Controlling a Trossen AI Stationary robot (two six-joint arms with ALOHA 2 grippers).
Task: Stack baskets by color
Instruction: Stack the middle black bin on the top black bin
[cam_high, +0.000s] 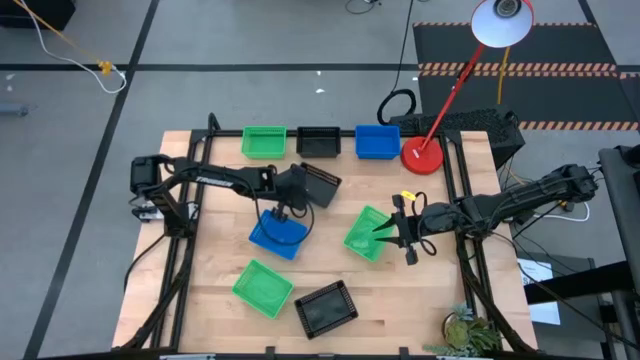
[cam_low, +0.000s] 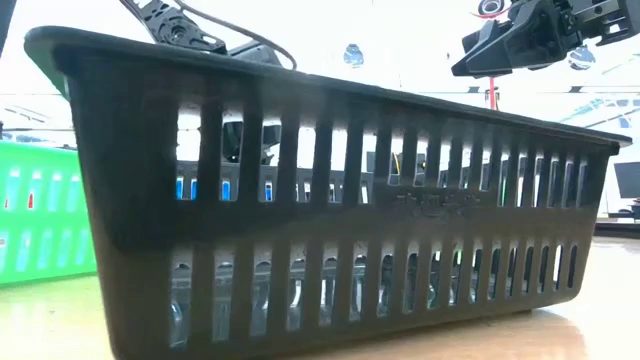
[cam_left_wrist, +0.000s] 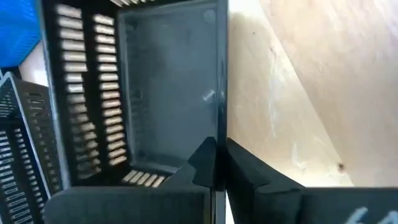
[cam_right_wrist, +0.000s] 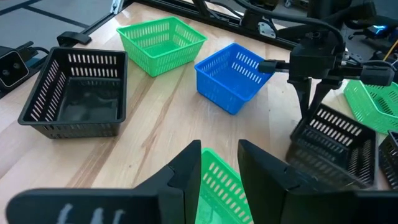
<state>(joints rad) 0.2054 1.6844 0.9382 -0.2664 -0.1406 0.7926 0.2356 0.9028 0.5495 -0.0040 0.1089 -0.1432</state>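
Note:
My left gripper (cam_high: 300, 192) is shut on a black basket (cam_high: 322, 184) behind the table's middle; the right wrist view shows this black basket (cam_right_wrist: 336, 146) tilted. My right gripper (cam_high: 393, 229) is part open above a green basket (cam_high: 366, 232) right of the middle. A blue basket (cam_high: 277, 234) stands on its bottom between the two arms. A green (cam_high: 263, 141), a black (cam_high: 318, 141) and a blue basket (cam_high: 377, 141) stand in a row at the far edge. Another green (cam_high: 262, 287) and another black basket (cam_high: 326, 307) sit near the front edge. My left gripper pinches one side wall of the black basket at its rim (cam_left_wrist: 220, 140), one finger inside and one outside. The fingers (cam_right_wrist: 311, 99) come from above, slanting down. The basket sits tilted below them; whether it rests on the table I cannot tell. My right gripper has nothing between its two fingers, which come almost level from the table's right side. The green basket sits tilted in the high view, on the table.
A red round lamp base (cam_high: 422, 157) stands at the far right, its arm slanting up to a white lamp head (cam_high: 502, 22). A plant (cam_high: 465, 333) sits at the near right corner. Bare wood lies along the table's left side and near the front centre.

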